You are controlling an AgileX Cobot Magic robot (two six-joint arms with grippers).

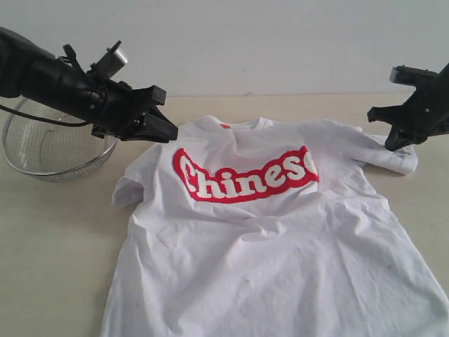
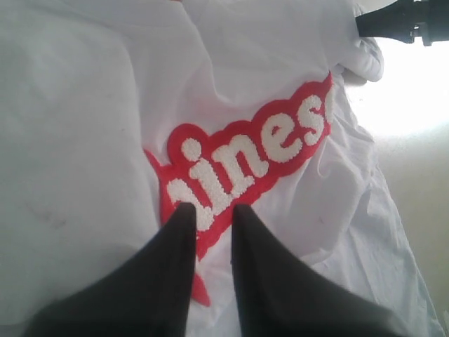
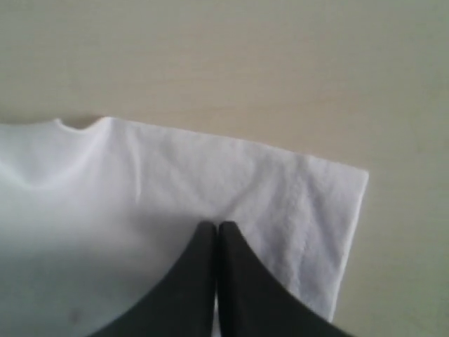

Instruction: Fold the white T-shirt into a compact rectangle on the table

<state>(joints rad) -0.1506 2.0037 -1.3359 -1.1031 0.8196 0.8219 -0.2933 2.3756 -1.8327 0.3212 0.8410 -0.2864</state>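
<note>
The left arm (image 1: 63, 84) reaches in from the left and slopes slightly downward. The left fingers (image 2: 175, 239) stand a narrow gap apart, with nothing between them. The right arm (image 1: 428, 105) comes in from the right, wrist bent down. The right fingers (image 3: 203, 267) are pressed together, tips pointing low.
</note>
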